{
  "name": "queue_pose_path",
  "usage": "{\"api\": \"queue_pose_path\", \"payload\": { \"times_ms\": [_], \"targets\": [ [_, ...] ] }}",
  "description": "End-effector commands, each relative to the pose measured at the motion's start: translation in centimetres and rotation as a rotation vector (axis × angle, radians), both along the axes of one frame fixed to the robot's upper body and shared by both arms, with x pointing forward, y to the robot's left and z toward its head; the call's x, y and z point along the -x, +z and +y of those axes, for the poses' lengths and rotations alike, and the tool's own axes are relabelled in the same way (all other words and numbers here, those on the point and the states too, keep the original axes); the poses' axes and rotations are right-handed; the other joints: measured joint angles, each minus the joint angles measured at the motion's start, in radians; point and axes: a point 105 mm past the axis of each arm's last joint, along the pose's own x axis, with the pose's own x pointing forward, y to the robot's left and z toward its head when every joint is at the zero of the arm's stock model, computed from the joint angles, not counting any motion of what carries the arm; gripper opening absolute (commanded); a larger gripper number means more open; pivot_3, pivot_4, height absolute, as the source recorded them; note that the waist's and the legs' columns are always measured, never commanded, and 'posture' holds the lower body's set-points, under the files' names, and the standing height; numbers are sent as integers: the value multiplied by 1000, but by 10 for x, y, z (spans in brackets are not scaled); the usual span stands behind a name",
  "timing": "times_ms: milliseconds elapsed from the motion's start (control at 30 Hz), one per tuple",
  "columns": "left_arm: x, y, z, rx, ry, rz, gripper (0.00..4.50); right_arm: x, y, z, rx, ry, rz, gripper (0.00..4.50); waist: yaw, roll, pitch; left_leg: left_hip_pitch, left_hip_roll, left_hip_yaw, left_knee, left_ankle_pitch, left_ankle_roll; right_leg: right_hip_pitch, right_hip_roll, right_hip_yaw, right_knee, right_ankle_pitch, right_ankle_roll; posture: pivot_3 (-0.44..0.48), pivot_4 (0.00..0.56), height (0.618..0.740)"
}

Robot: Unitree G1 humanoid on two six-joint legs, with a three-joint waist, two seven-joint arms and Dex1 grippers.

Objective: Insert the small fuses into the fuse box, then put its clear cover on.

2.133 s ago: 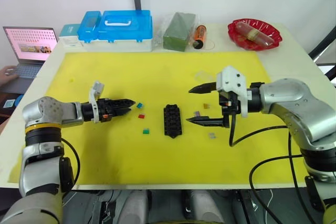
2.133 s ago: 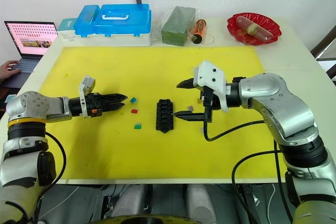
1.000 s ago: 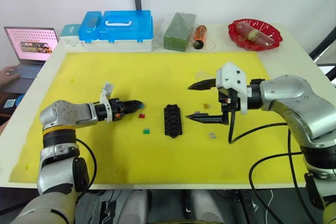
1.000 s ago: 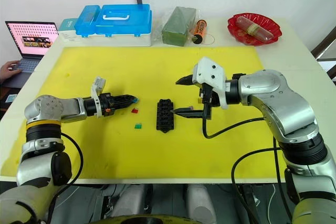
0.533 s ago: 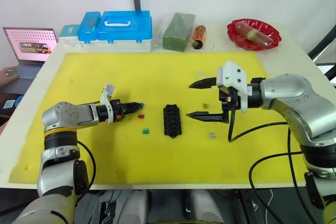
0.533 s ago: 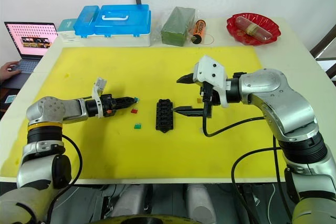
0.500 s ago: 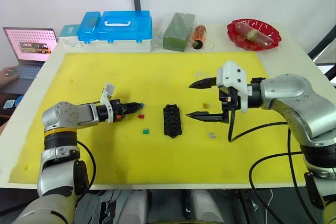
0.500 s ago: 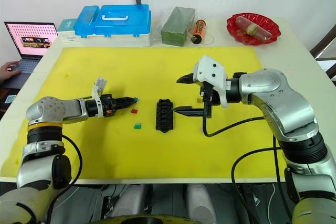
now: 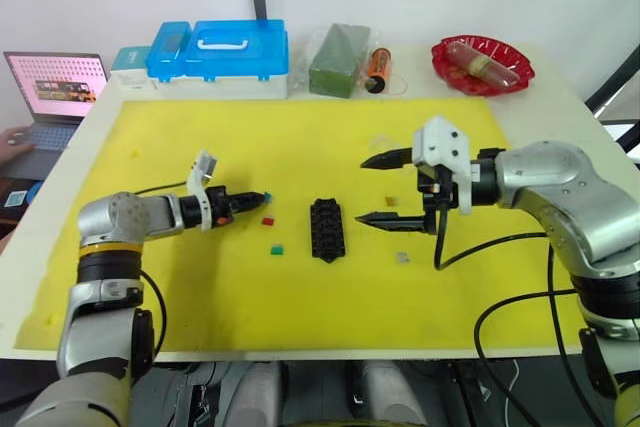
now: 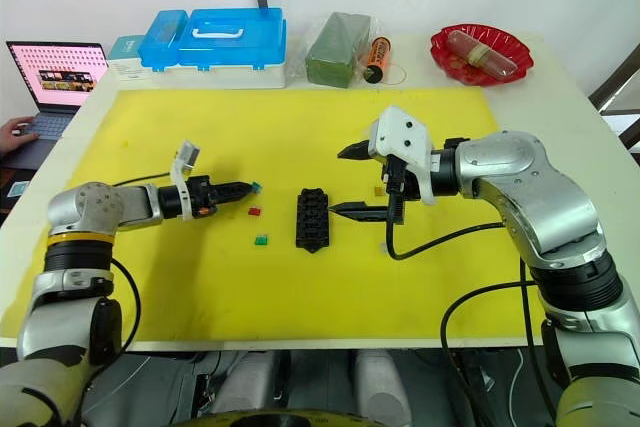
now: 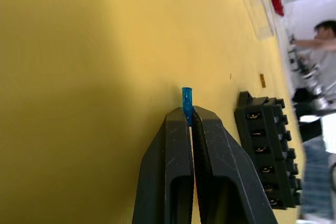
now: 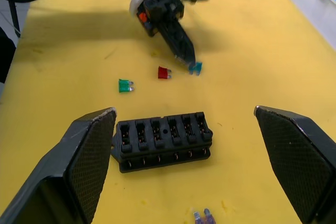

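left pincer (closed) around blue fuse

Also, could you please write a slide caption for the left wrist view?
Left gripper pinches a blue fuse above the yellow mat, beside the black fuse box.

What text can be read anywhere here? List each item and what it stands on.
No text can be read.
Laptop screen: pink page with small pictures, any lettering too small to read.
Orange can: dark marking on its side, too blurred to read.
Small box by the blue-lidded boxes: print too small to read.
Fuse box and blue fuse in the left gripper: no markings legible.
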Motion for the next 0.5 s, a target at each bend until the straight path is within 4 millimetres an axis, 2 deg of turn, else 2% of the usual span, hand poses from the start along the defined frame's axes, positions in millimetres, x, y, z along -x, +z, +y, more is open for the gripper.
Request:
{"api": "queue_pose_path", "payload": {
  "times_ms": [33,267,500],
  "targets": [
    [16,54,-17,-83,-260,-327,26,-3,24,3,-86,-21,-10,4500,1,0,0,0,0,0,-1,1,-1,-1,0,0,-1,0,0,0,150,740],
    [49,87,-43,-310,-693,-575,26,-2,37,17,-72,-6,199,4500,4,1,1,-2,0,1,-3,1,-1,-1,-1,1,-4,-1,-1,0,150,740],
    [58,93,-60,-444,-903,-697,26,3,45,39,-27,8,371,4500,-3,0,1,-2,0,2,-3,1,-1,-2,1,1,-2,0,0,0,150,740]
  ]
}}
